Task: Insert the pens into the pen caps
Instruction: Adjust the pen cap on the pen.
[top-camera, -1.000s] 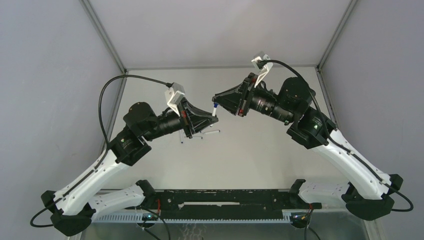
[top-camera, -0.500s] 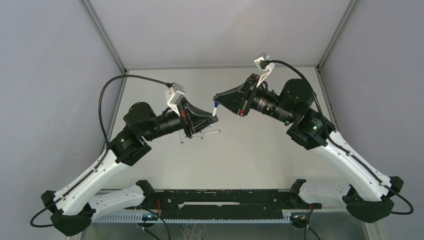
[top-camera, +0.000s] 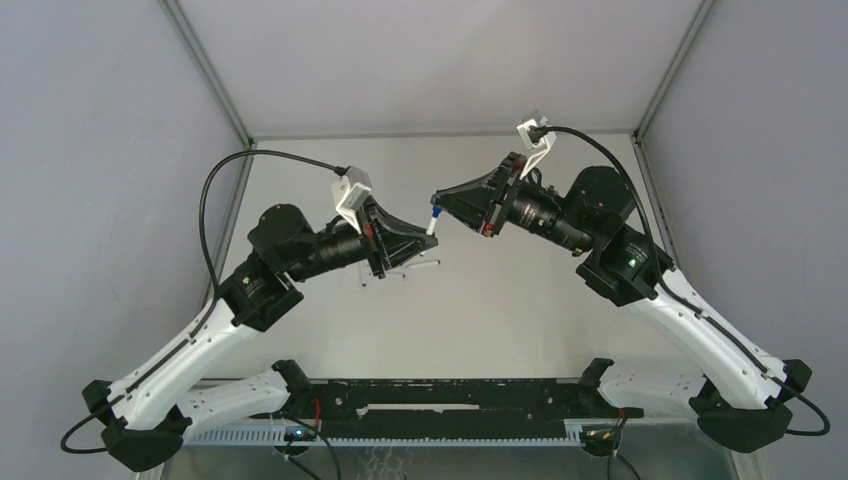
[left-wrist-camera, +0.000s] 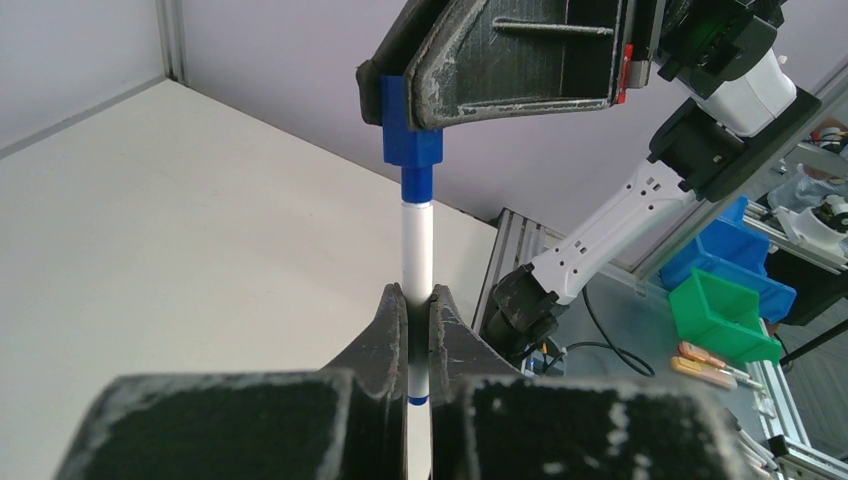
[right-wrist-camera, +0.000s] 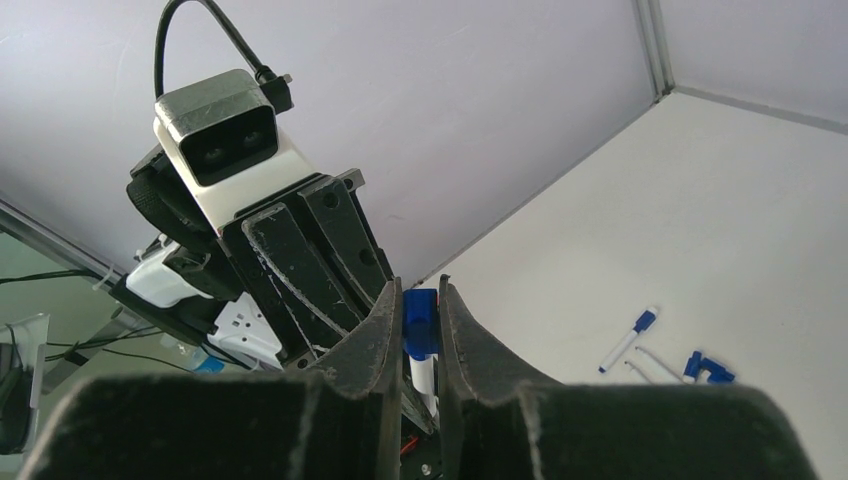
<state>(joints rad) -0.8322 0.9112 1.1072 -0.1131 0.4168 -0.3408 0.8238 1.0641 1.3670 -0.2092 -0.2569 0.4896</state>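
The pen (left-wrist-camera: 417, 245) stands out of the left gripper (left-wrist-camera: 417, 300), which is clamped on its lower barrel. The white barrel rises straight from between the fingers. On its far end sits the cap (left-wrist-camera: 410, 140), blue, with its narrow neck meeting the barrel. The right gripper (left-wrist-camera: 395, 85) is clenched on this cap from beyond. In the right wrist view the cap is pinched between the two fingers (right-wrist-camera: 380, 330), with the white barrel just under it.

Compared with one second ago, the left arm (top-camera: 300, 250) has not moved. The pen and cap stay at the same spot between the two grippers. The right arm (top-camera: 640, 270) has shifted a little outward, and its wrist is turned slightly.

Under the left gripper, on the white table (top-camera: 520, 310), lie loose pens (top-camera: 425, 264). The right wrist view shows there one capped pen (right-wrist-camera: 628, 340) and, near it, loose caps (right-wrist-camera: 705, 367). Past the grippers the table ends at pale grey walls (top-camera: 420, 60), with metal posts (top-camera: 210, 75) in the corners. Off the table edge, behind the right arm, stand blue and green bins (left-wrist-camera: 725, 315).
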